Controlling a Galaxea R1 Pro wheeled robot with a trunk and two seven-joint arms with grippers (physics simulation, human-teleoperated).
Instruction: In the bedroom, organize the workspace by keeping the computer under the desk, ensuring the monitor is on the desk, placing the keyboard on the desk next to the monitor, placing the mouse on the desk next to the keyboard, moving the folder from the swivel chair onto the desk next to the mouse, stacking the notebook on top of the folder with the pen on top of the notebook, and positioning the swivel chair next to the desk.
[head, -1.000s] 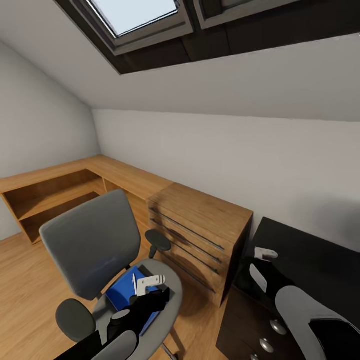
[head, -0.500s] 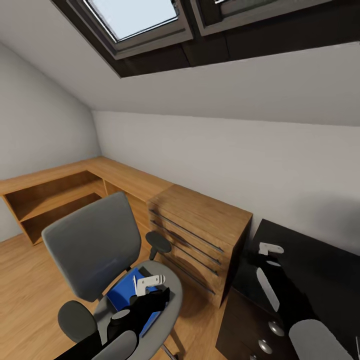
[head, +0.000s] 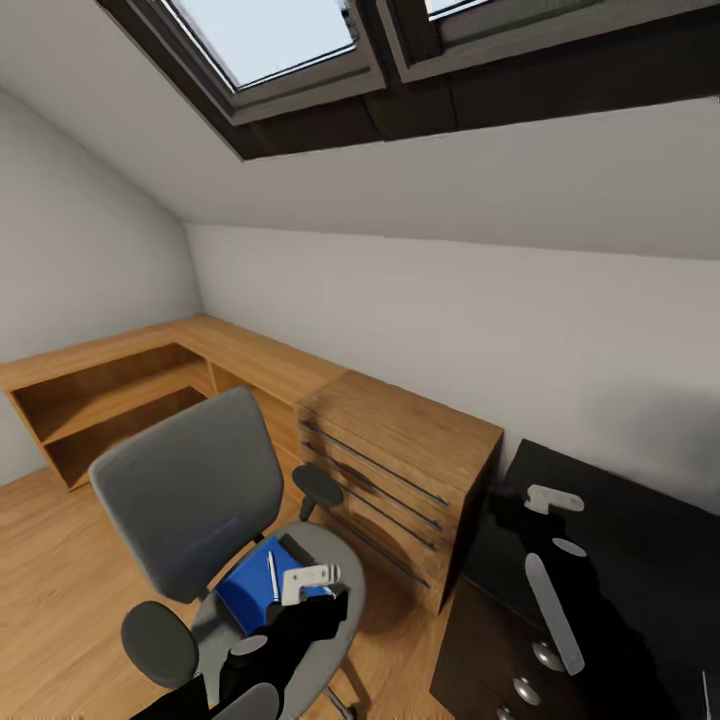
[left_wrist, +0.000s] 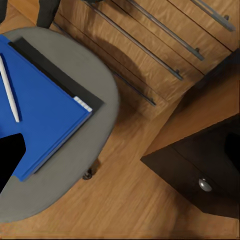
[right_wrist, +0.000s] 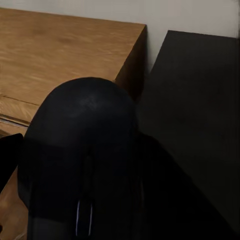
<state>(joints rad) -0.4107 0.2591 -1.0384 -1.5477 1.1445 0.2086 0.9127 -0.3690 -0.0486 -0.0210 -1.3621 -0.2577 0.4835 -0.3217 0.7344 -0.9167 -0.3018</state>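
The grey swivel chair stands low on the left of the head view. On its seat lies the blue folder with the white pen resting on it. A dark grey shadow lies on the seat beside the folder. My left gripper hovers open just above the seat's front, beside the folder, with two black fingers showing. My right gripper is over the near end of the black desk, shut on the black mouse.
An oak drawer unit with bar handles stands between the chair and the desk. Oak shelving runs along the left wall. A dark cabinet with round knobs sits under the desk's end. The sloped ceiling and skylight are overhead.
My right arm has carried the mouse farther right and out over the desk top. The left gripper has sunk slightly over the seat. The camera tilted a little.
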